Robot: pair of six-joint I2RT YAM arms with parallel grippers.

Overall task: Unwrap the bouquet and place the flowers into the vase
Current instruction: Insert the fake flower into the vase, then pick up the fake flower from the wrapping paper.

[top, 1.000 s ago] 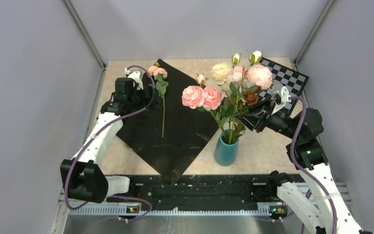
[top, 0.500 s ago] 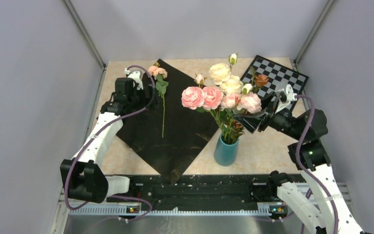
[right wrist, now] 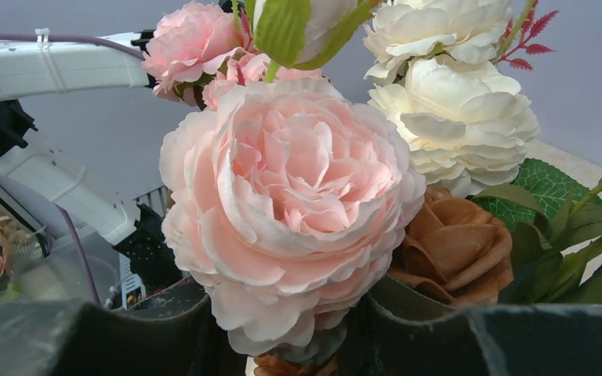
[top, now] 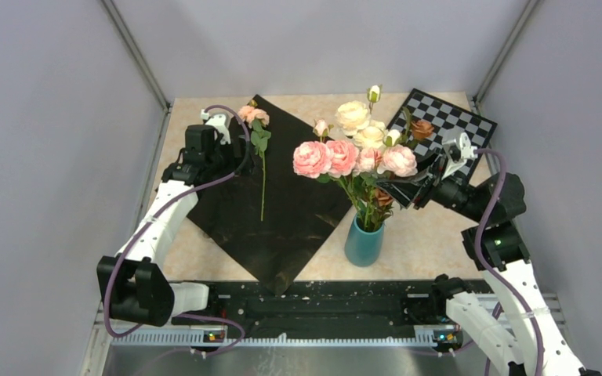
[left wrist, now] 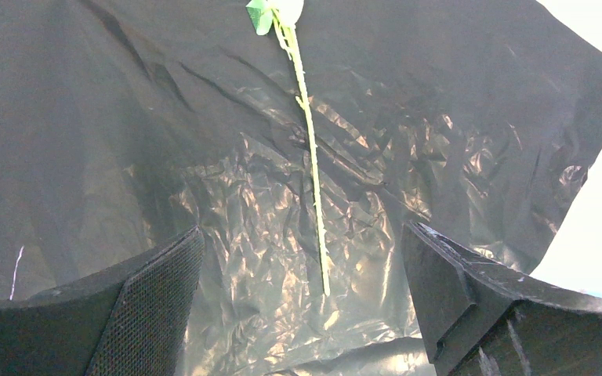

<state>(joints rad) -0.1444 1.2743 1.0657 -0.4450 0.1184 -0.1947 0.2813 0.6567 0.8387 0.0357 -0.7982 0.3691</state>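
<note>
While most flowers (top: 357, 153) already stand in the vase (top: 364, 243), we see one pink rose (top: 262, 176) left on the spread black paper (top: 298, 215) near our wide-open left gripper (left wrist: 302, 235), and cannot tell whether the right gripper (top: 402, 188) among the blooms grips anything.

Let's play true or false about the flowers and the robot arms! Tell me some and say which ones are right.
1. Many flowers stand in the vase. True.
2. The vase is red. False: it is teal.
3. One rose lies on the black paper. True.
4. The left arm's fingers squeeze that rose's stem. False: they are open above the paper and do not touch the stem.
5. The checkerboard sits in the near left corner. False: it is in the far right corner.
</note>
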